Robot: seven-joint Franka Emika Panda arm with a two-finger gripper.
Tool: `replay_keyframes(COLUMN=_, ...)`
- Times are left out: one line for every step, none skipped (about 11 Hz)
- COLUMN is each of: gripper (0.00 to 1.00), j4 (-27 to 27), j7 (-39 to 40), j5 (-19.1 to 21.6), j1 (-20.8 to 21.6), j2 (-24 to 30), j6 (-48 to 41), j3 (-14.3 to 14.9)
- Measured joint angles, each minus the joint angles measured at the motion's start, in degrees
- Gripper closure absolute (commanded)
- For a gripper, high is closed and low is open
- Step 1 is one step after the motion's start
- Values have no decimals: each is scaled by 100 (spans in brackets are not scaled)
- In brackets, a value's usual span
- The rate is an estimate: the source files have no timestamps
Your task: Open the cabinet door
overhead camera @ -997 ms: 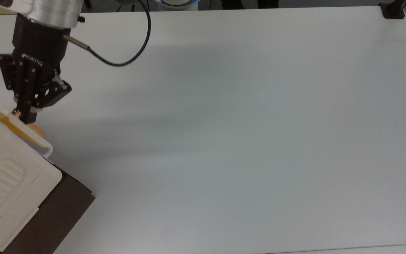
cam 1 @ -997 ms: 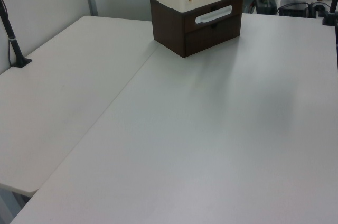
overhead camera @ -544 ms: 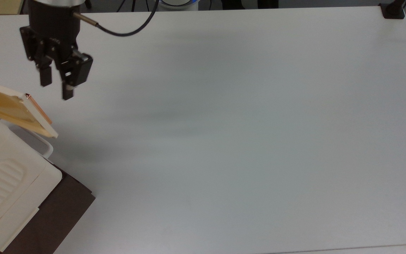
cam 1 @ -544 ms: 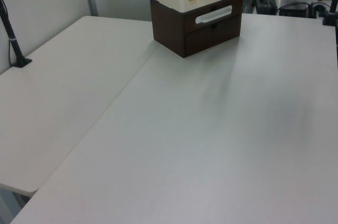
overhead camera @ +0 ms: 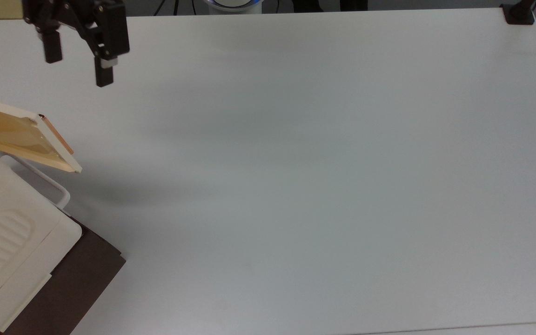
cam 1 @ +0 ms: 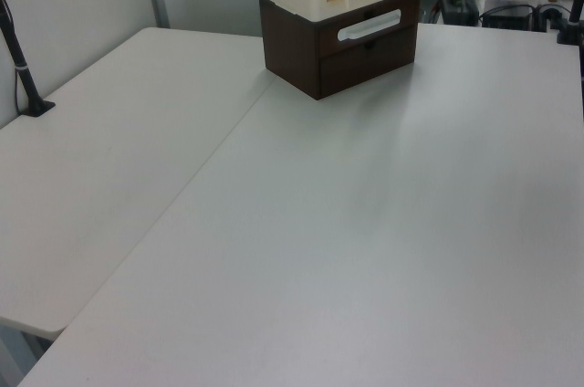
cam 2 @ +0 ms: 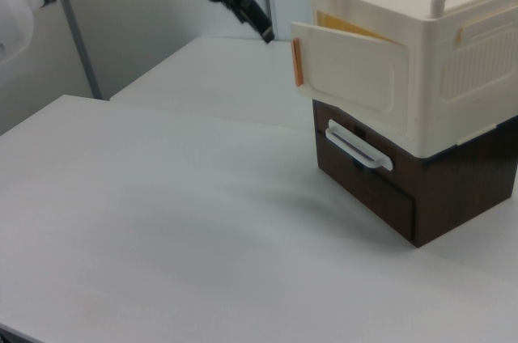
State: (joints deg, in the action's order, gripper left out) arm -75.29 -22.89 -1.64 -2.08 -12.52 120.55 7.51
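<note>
Cream cabinet (cam 2: 405, 60) sits atop dark brown drawer base (cam 2: 388, 189) on white counter (overhead camera: 319, 186). Cabinet door (cam 2: 348, 76) stands ajar, swung partway out from cabinet front, copper strip on free edge. Gripper (overhead camera: 78, 58) hovers well apart from cabinet, jaws apart, holding nothing. Door's free edge lies below gripper in top view, long axis upright. Door judged only partly open.

— Where is the cabinet door (overhead camera: 21, 137)?
— In the top view it sits below the fingers (overhead camera: 104, 77), apart from them, swung out from the cabinet (overhead camera: 12, 237).
— What is under the cabinet?
— A drawer box (cam 2: 380, 189), which stands on the counter (overhead camera: 319, 163).
</note>
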Motion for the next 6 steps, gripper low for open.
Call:
replay_keyframes(gripper=0, j4=5, j7=0, j5=0, j1=-6, j2=-7, j6=413, j3=0)
replay_keyframes(gripper=0, j4=2, j7=0, j5=0, j1=-15, j2=-37, j6=898, j3=6)
replay_keyframes(gripper=0, j4=-3, j7=0, j5=0, j1=-25, j2=-92, j6=1357, j3=17)
replay_keyframes(gripper=0, j4=-5, j7=3, j5=0, j1=-50, j2=-174, j6=1735, j3=18)
replay_keyframes(gripper=0, j4=-7, j7=17, j5=0, j1=-79, j2=-280, j6=2072, j3=19)
replay_keyframes(gripper=0, j4=-8, j7=43, j5=0, j1=-94, j2=-398, j6=2435, j3=21)
